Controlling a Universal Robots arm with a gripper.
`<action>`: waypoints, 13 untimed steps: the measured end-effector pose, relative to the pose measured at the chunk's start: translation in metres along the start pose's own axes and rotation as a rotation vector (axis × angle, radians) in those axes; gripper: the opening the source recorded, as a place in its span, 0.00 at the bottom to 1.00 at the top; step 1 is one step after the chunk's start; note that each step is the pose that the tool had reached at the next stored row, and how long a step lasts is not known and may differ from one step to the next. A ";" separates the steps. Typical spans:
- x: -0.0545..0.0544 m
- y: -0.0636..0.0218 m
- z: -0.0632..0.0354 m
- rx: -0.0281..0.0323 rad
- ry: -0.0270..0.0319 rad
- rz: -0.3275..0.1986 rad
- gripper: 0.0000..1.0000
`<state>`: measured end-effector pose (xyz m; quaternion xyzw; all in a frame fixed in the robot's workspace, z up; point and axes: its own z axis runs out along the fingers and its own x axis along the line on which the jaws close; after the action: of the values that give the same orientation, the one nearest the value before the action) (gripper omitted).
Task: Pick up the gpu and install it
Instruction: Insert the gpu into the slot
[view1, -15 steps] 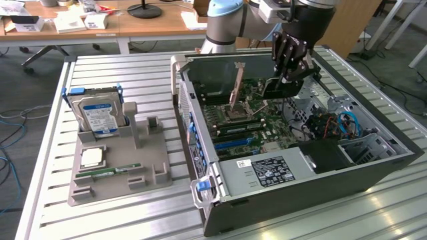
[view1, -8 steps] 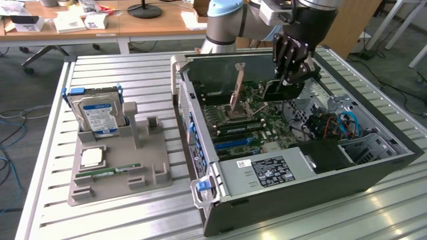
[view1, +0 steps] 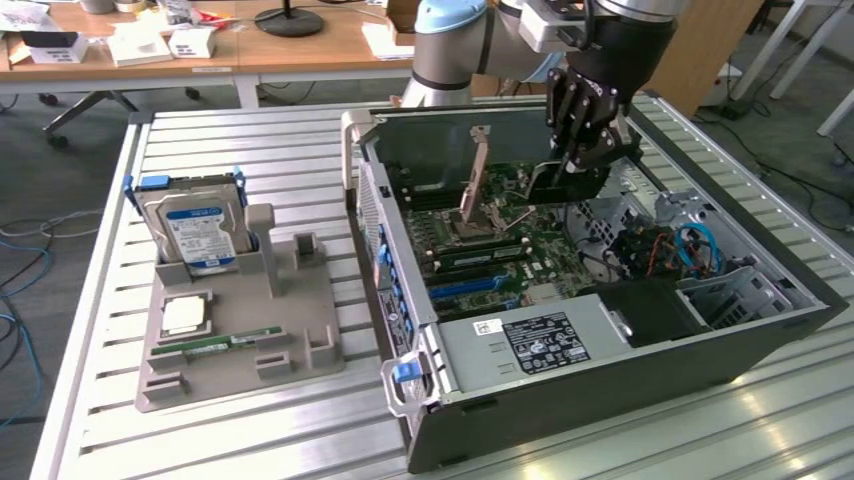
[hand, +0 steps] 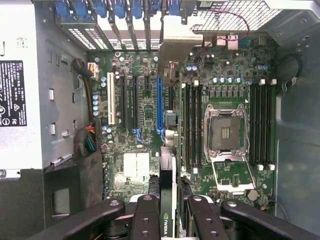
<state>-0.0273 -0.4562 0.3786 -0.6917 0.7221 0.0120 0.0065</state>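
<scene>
Your end effector (view1: 583, 150) is pinching the gpu (view1: 558, 186), its fingers closed on the card's upper edge. It holds the card inside the open top of the computer case (view1: 747, 330), over the motherboard (view1: 494, 240) that lines the case's floor. From the wrist, you see the gpu (hand: 166, 226) edge-on between the fingers (hand: 146, 217), roughly in line with the long blue slot (hand: 160, 107) in the case. Well apart from the case, on the exterior view's left of it, a hard drive (view1: 194, 232) stands in a grey holder (view1: 247, 330) on the worktop (view1: 227, 430).
</scene>
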 end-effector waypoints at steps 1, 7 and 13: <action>0.000 0.0001 -0.0001 -0.0001 0.0001 0.000 0.26; 0.004 0.0011 -0.0001 0.0000 0.0000 0.000 0.26; 0.004 0.0021 -0.0001 0.0001 -0.0001 0.000 0.26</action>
<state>-0.0295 -0.4605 0.3786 -0.6917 0.7220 0.0120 0.0066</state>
